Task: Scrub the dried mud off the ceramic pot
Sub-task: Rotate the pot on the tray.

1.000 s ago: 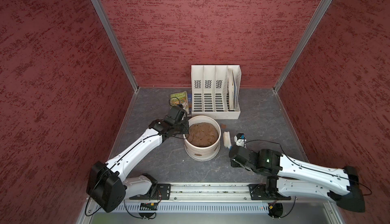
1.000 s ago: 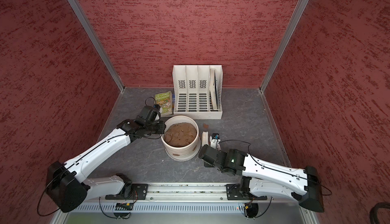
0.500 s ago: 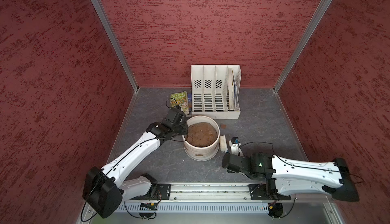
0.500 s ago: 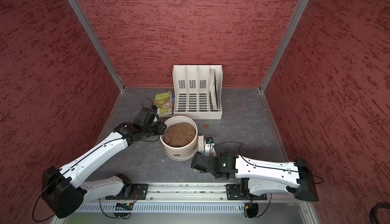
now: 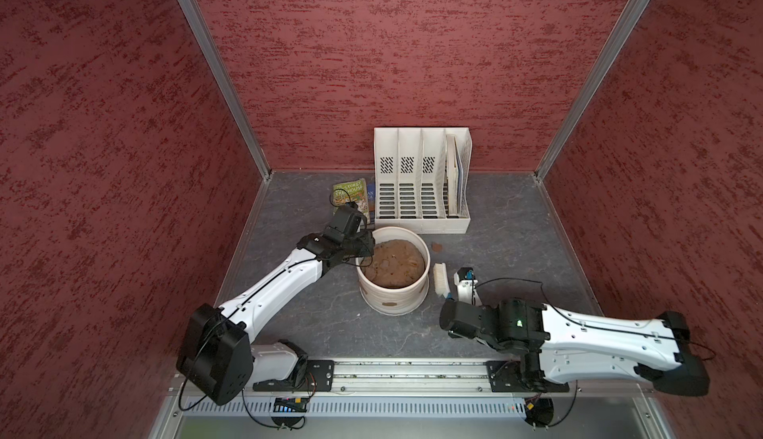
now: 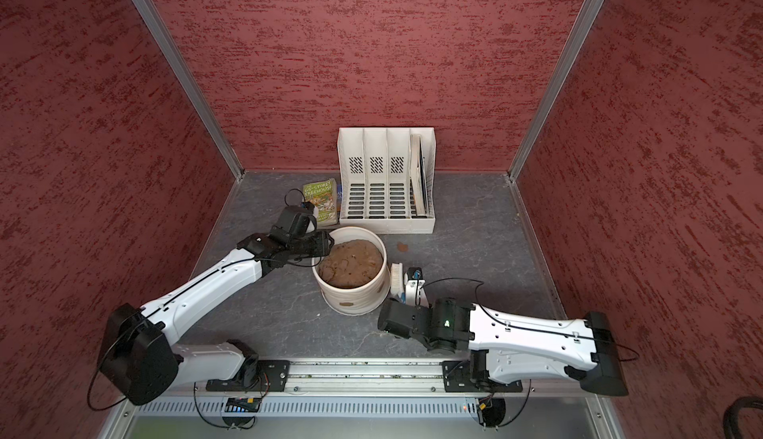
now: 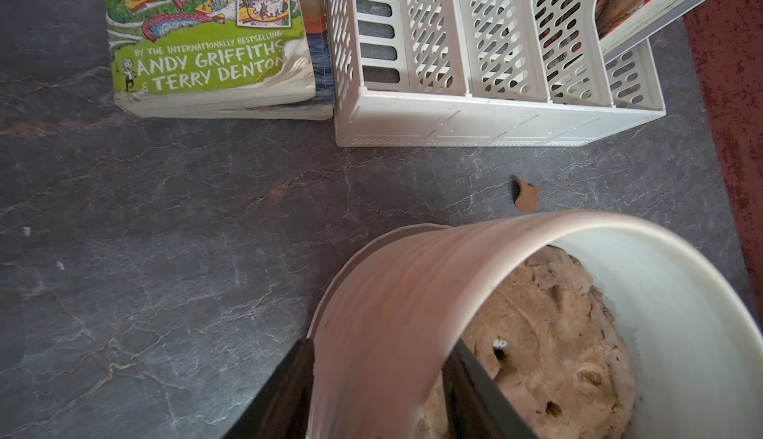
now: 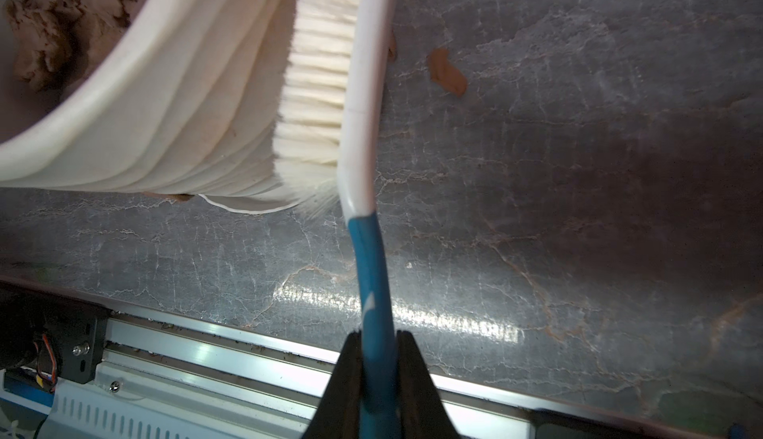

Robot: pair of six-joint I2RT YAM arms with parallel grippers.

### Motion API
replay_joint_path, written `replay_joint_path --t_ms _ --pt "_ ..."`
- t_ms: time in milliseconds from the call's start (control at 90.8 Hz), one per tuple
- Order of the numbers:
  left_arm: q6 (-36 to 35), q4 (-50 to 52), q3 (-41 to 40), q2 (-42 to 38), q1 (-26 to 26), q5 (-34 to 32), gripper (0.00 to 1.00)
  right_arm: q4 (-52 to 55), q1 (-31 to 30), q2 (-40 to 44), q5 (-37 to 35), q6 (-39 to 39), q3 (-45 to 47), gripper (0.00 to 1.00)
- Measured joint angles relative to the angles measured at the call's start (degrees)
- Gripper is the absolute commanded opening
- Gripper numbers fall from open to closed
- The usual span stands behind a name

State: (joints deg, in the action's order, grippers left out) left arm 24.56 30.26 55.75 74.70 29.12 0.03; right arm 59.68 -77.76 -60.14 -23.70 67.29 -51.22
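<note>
The cream ceramic pot (image 5: 406, 301) (image 6: 363, 301) stands mid-table, filled with lumpy brown soil (image 5: 394, 263). One oval patch of dried mud (image 5: 389, 304) (image 6: 346, 304) sticks to its front wall. A loose flake (image 5: 437, 246) (image 7: 526, 196) (image 8: 448, 73) lies on the table behind it. My left gripper (image 5: 367, 247) (image 7: 377, 346) is open astride the pot's rim (image 7: 413, 276), one finger outside and one inside. My right gripper (image 5: 449, 300) (image 8: 380, 335) is shut on the blue handle of a white brush (image 5: 441, 278) (image 8: 363, 85). The bristles (image 8: 318, 85) are just clear of the pot's right side.
A white slotted file rack (image 5: 421, 185) holding a book stands at the back. Two paperbacks (image 5: 351, 195) (image 7: 206, 44) lie left of it, just behind my left wrist. The metal rail (image 5: 392, 371) runs along the front edge. Red walls close in three sides.
My left gripper's jaws have parted round the pot's rim. The right arm has moved slightly toward the front, keeping the brush close to the pot's right side.
</note>
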Motion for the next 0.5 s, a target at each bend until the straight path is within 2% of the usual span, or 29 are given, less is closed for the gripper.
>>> replay_joint_path --t_ms 220,364,496 --pt "0.02 0.85 0.31 -0.79 -0.02 -0.11 0.25 0.17 0.0 0.35 -0.09 0.5 0.02 0.0" --pt "-4.48 4.68 0.31 -2.73 0.24 -0.15 0.13 0.66 -0.04 1.68 -0.24 1.14 0.02 0.0" --pt "-3.8 7.34 0.28 -3.87 0.02 -2.56 0.03 1.29 -0.04 2.84 -0.74 1.42 0.02 0.0"
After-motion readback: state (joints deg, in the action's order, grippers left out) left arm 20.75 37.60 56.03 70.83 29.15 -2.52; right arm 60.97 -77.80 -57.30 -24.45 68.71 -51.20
